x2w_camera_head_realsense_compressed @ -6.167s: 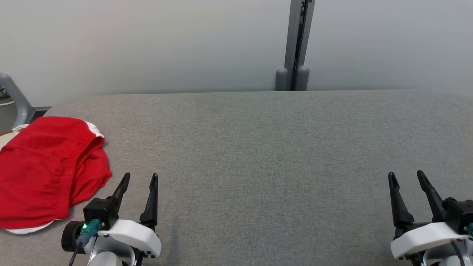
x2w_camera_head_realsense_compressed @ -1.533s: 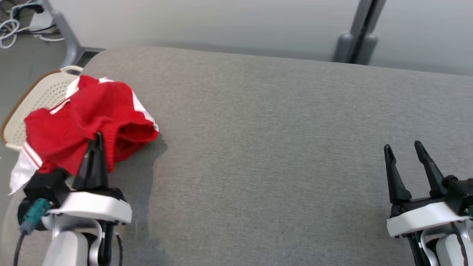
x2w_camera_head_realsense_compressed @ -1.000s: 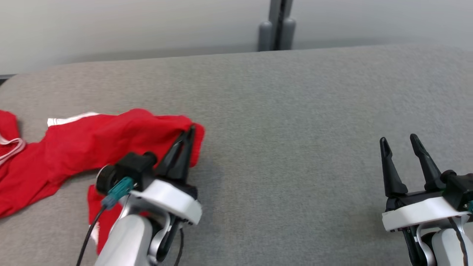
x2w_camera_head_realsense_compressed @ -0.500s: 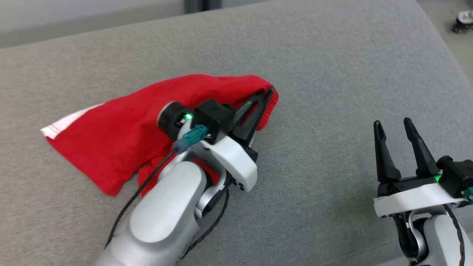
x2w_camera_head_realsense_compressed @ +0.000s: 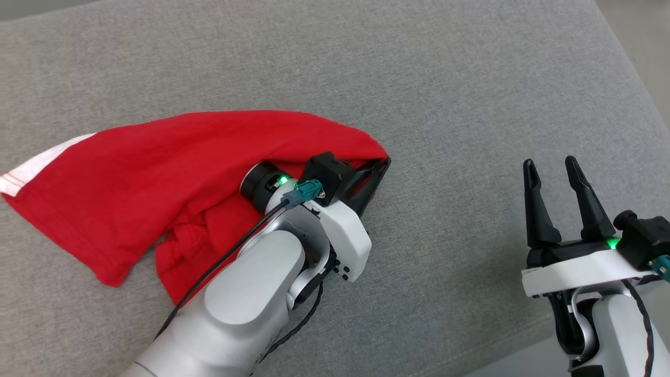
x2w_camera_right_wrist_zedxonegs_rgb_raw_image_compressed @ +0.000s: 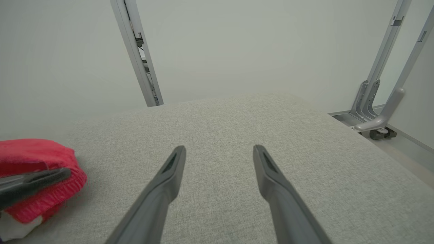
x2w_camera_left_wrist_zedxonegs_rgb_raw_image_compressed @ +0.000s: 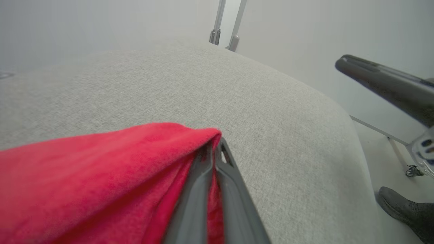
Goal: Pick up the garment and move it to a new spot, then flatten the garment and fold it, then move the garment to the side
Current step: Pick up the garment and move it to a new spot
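1. Head view, far left: the red garment [x2w_camera_head_realsense_compressed: 131, 173] lies bunched on the grey fabric tabletop [x2w_camera_head_realsense_compressed: 445, 78], with white trim at its left end.
2. My left gripper [x2w_camera_head_realsense_compressed: 382, 166] is clamped tight on the red garment's right edge, fingers pressed together.
3. My right gripper [x2w_camera_head_realsense_compressed: 549, 163] hovers spread wide, holding nothing, well apart from the cloth.

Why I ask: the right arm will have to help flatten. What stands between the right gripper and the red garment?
Nothing visible does. Bare grey padded surface lies between the open right gripper and the garment. The left gripper, shut on the garment's end nearest it, is the first thing it would meet.
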